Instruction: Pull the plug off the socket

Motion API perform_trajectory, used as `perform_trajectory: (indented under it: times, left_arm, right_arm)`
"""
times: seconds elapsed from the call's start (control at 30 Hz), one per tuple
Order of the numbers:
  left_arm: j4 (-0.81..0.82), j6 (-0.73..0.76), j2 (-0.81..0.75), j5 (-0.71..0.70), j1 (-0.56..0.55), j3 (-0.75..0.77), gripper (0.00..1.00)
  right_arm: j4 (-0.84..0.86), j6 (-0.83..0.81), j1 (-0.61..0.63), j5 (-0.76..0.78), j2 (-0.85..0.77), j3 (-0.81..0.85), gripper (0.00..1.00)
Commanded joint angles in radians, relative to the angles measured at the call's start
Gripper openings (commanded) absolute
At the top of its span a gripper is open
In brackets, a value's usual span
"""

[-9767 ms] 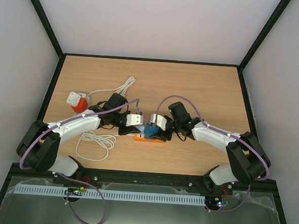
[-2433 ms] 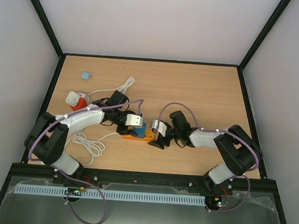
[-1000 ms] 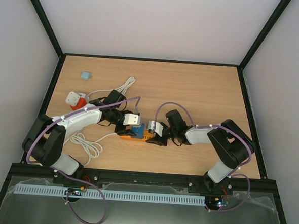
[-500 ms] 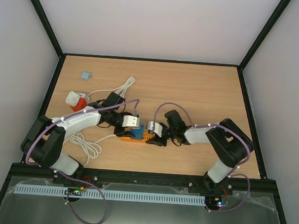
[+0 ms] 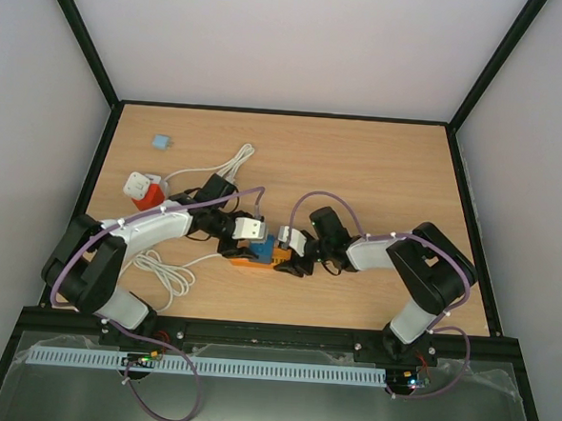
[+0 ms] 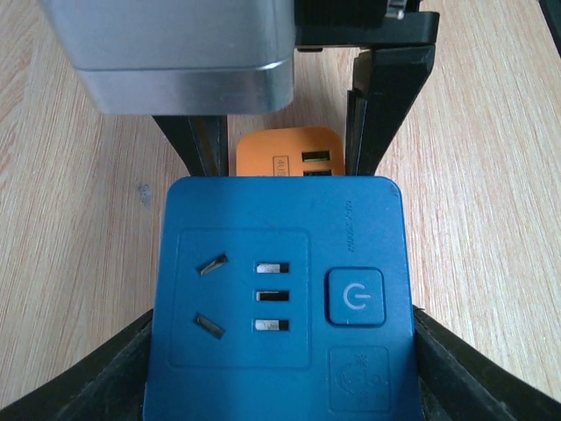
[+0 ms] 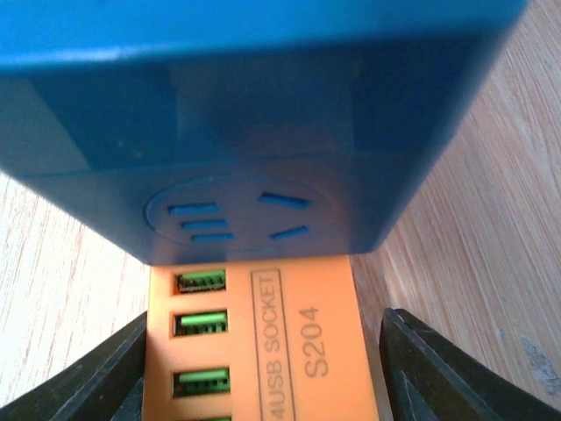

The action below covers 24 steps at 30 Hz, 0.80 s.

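Observation:
A blue plug block (image 6: 263, 237) with pin slots and a power button sits plugged onto the end of an orange USB socket strip (image 7: 298, 351) near the table's middle. In the top view the blue block (image 5: 263, 249) and orange strip (image 5: 257, 262) lie between both grippers. My left gripper (image 6: 285, 351) is shut on the blue block, a finger on each side. My right gripper (image 7: 263, 338) is open around the orange strip just below the blue block (image 7: 254, 114). The orange strip's end (image 6: 285, 153) shows beyond the block in the left wrist view.
A red and white cube adapter (image 5: 144, 191) stands at the left. A small light-blue plug (image 5: 159, 141) lies at the far left. A white cable (image 5: 174, 269) coils near the left arm, and more cable (image 5: 236, 158) runs toward the back.
Over the last second the two grippers have stayed in much the same place at the plug and socket. The right gripper is still at the orange strip's end. The blue block stays on the strip.

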Motion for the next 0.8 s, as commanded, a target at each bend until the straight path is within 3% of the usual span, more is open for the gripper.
perform_trajectory:
  times: [0.0, 0.37, 0.77]
  left_arm:
    - [0.009, -0.005, 0.022, 0.054, -0.020, -0.011, 0.34]
    - [-0.011, -0.016, 0.011, 0.066, -0.021, 0.007, 0.34]
    - [-0.130, -0.064, 0.028, 0.155, -0.021, 0.107, 0.34]
  right_arm:
    - [0.016, 0.024, 0.019, -0.019, -0.001, 0.027, 0.62]
    - [-0.004, -0.012, 0.028, 0.017, 0.000, 0.011, 0.32]
    - [-0.037, -0.060, 0.028, 0.054, 0.000, 0.005, 0.20]
